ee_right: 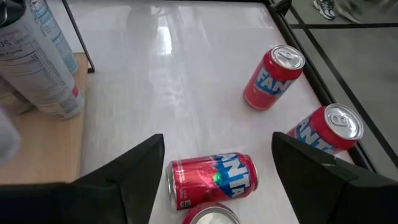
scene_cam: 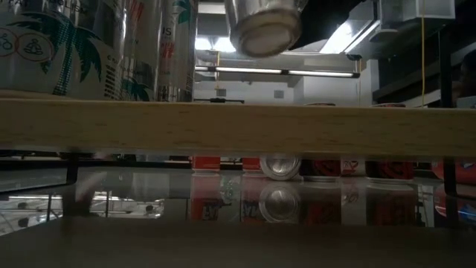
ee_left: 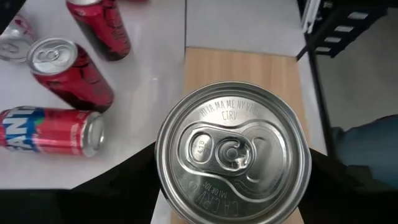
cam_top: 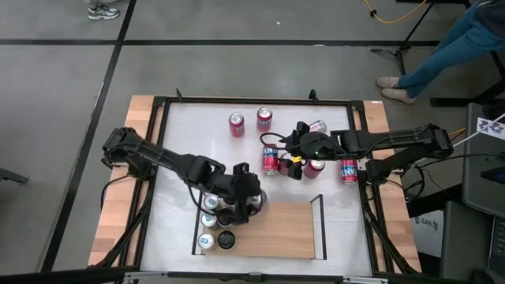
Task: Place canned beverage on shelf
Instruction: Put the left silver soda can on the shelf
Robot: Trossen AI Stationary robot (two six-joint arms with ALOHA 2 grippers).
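Note:
The shelf (cam_top: 288,233) is a light-wood panel lying at the table's near middle; its front edge (scene_cam: 238,126) fills the low view. Several pale cans (cam_top: 208,221) stand upright at its left end (scene_cam: 97,45). My left gripper (cam_top: 243,201) is over that end, shut on a silver canned beverage (ee_left: 233,155), whose bottom (scene_cam: 266,26) hangs above the panel. My right gripper (cam_top: 293,162) stands open above the red cans behind the shelf; a red can lying on its side (ee_right: 211,179) shows below and between its fingers, untouched. My left gripper pinches the can's side wall just below the top rim (ee_left: 163,168), one finger (ee_left: 124,190) on each side. The fingers come slanting down from the table's left. The can is lifted clear of the shelf and tilted, its bottom turned toward the near edge.
Red cans stand at the far middle (cam_top: 237,125) (cam_top: 264,118), and more stand and lie around my right gripper (cam_top: 271,158) (cam_top: 348,170) (cam_top: 317,126). A black rail (cam_top: 321,225) edges the shelf's right end; bare wood lies between it and the pale cans. A person's legs (cam_top: 442,55) show beyond the far right.

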